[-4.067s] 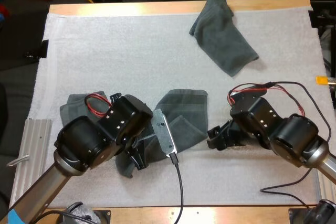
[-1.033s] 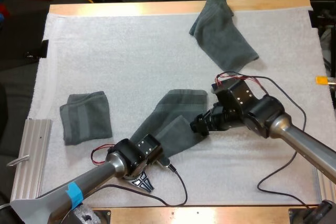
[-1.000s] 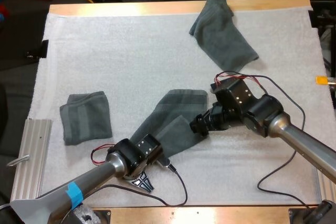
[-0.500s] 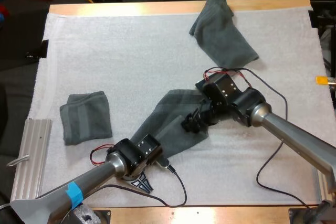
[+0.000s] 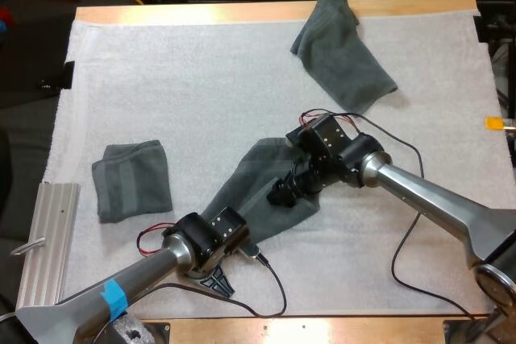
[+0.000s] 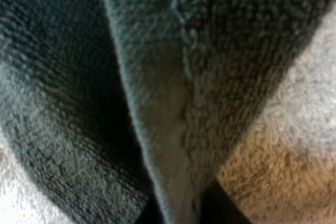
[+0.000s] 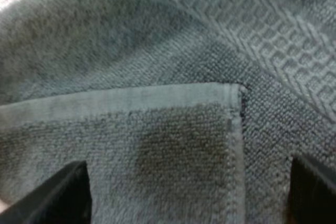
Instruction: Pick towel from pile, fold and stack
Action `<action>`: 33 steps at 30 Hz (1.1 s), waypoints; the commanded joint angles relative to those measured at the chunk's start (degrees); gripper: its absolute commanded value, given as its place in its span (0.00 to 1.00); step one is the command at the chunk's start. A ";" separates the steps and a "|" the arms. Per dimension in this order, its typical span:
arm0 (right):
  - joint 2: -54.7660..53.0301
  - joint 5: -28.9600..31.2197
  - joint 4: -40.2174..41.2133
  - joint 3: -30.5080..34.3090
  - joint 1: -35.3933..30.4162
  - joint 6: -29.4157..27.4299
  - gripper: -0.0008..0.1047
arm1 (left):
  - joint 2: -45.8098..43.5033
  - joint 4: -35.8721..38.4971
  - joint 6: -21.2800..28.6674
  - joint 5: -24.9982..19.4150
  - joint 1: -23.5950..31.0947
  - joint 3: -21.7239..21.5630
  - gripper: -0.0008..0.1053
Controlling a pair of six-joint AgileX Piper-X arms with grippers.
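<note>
A dark grey-green towel (image 5: pixel 266 179) lies stretched in a slant across the mat's middle, one corner flap folded over it. My left gripper (image 5: pixel 214 278) is at the towel's near-left end; in the left wrist view (image 6: pixel 181 211) it is shut on the towel's hem (image 6: pixel 163 129). Above the flap on the towel hangs my right gripper (image 5: pixel 282 193). Seen from the right wrist, this gripper (image 7: pixel 189 203) is open, its fingers (image 7: pixel 63 195) apart on either side of the flap's hemmed corner (image 7: pixel 231 95). A folded towel (image 5: pixel 133 179) rests at the left.
A crumpled towel (image 5: pixel 343 54) lies at the mat's far side, right of centre. A metal rail (image 5: pixel 44 235) runs along the near-left table edge. Bare white mat (image 5: pixel 193 78) spreads between the towels and to the near right.
My right gripper has moved left from the towel's right edge to over its folded flap. The left arm has come down to the towel's near end.
</note>
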 commanded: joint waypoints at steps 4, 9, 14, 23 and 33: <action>1.60 -2.32 -0.14 -0.88 -0.33 -0.55 0.71 | 0.07 0.87 -0.63 -0.52 -0.13 -0.27 0.06; 2.45 -5.85 -0.10 -0.98 -0.33 0.77 0.71 | 0.07 0.87 -0.63 -0.52 -0.13 -0.27 0.06; 2.45 -6.59 0.45 -0.98 -0.33 1.69 0.71 | 0.07 0.87 -0.63 -0.52 -0.13 -0.27 0.06; 3.43 -8.05 3.99 -0.98 -0.56 2.07 0.69 | 0.07 0.87 -0.63 -0.52 -0.13 -0.27 0.06; 4.49 -5.26 4.00 -0.98 -0.56 3.34 0.36 | 0.07 1.16 -0.63 -0.52 -0.13 -0.27 0.06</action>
